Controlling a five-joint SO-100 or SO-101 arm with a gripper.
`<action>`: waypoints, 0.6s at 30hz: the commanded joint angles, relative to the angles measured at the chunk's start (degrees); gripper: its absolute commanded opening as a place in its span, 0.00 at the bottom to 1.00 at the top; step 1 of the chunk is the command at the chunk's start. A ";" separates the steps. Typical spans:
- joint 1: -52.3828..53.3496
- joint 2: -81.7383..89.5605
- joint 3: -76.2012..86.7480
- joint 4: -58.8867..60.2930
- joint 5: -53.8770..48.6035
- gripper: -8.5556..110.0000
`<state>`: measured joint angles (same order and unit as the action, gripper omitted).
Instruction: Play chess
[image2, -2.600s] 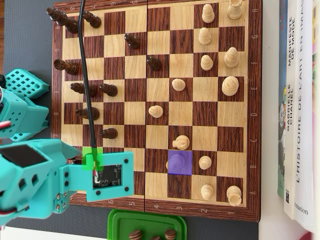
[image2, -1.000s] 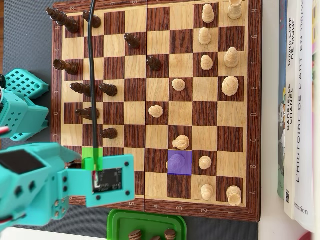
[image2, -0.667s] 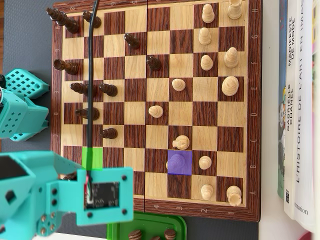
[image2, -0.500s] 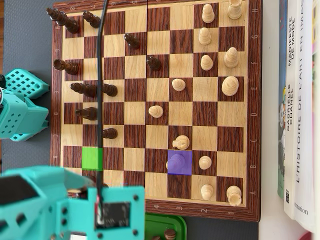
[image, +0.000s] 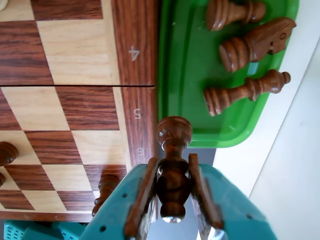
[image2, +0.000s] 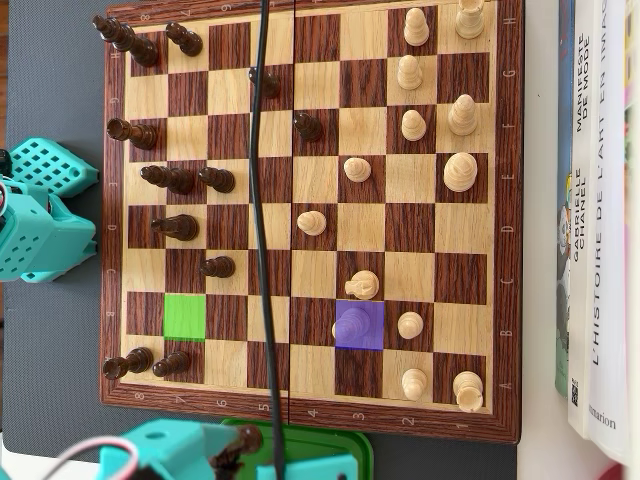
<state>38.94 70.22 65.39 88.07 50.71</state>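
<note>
Table: white top, bare between the board and the books and in the lower right corner in the overhead view.
Mat: dark grey, flat on the table, left and below the chessboard.
Chessboard: wooden, with a dark border, lying on the mat; its right edge is near the books.
Books: lying just beside the board on the right, spines towards it.
Tray: green, just beside the board's numbered edge in the wrist view; three dark pieces lie in it.
Arm base: teal, on the mat left of the board.
</note>
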 joint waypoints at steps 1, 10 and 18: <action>1.05 -0.53 -5.19 -0.26 -1.23 0.13; 1.32 -1.58 -5.89 0.35 -1.41 0.14; 0.88 -1.49 -5.89 0.44 -1.41 0.20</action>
<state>39.46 68.03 61.96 88.24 49.66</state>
